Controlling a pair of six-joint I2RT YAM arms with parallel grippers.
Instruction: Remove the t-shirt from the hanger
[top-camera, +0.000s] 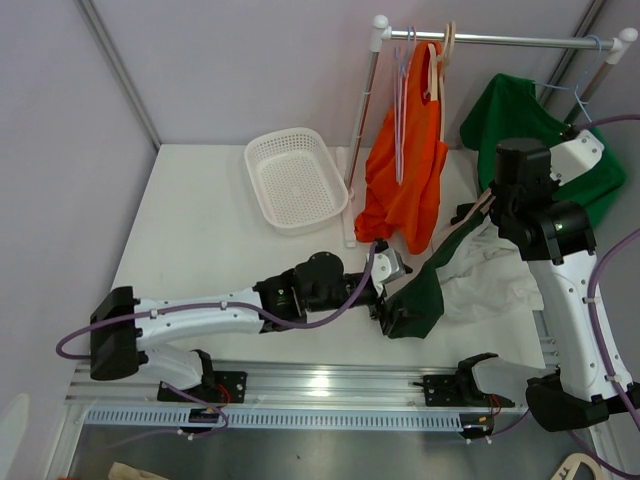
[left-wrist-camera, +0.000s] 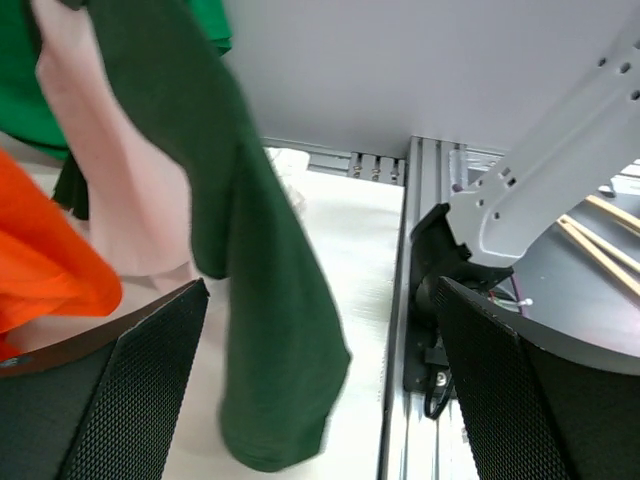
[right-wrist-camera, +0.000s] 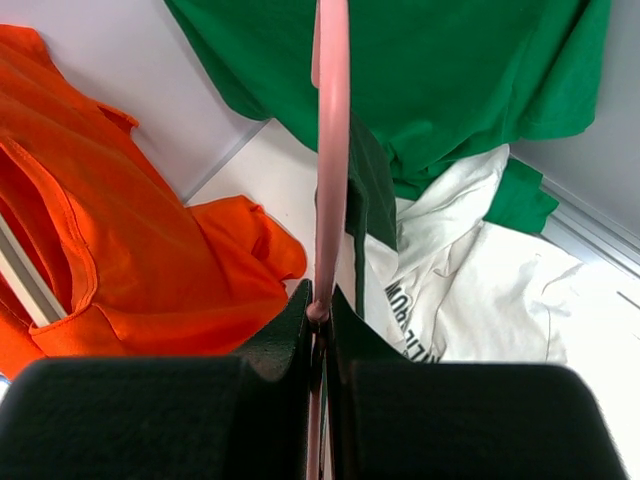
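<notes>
A dark green t-shirt (top-camera: 425, 285) hangs from my right gripper and slopes down, its lower end above the table. My right gripper (right-wrist-camera: 320, 312) is shut on the shirt's pink cloth and holds it up above the table; in the top view it (top-camera: 487, 207) is at the shirt's upper end. The pink cloth shows as a narrow strip (right-wrist-camera: 372, 195) in front of the dark green part. My left gripper (top-camera: 392, 303) is at the shirt's lower end. Its jaws are wide open with the hanging green cloth (left-wrist-camera: 270, 300) between them, touching neither finger.
A white printed t-shirt (top-camera: 495, 285) lies on the table under the right arm. An orange shirt (top-camera: 405, 170) hangs from the rail (top-camera: 500, 40), a bright green one (top-camera: 520, 125) at the back right. A white basket (top-camera: 295, 180) stands at the back. The aluminium rail (left-wrist-camera: 400, 330) runs along the near edge.
</notes>
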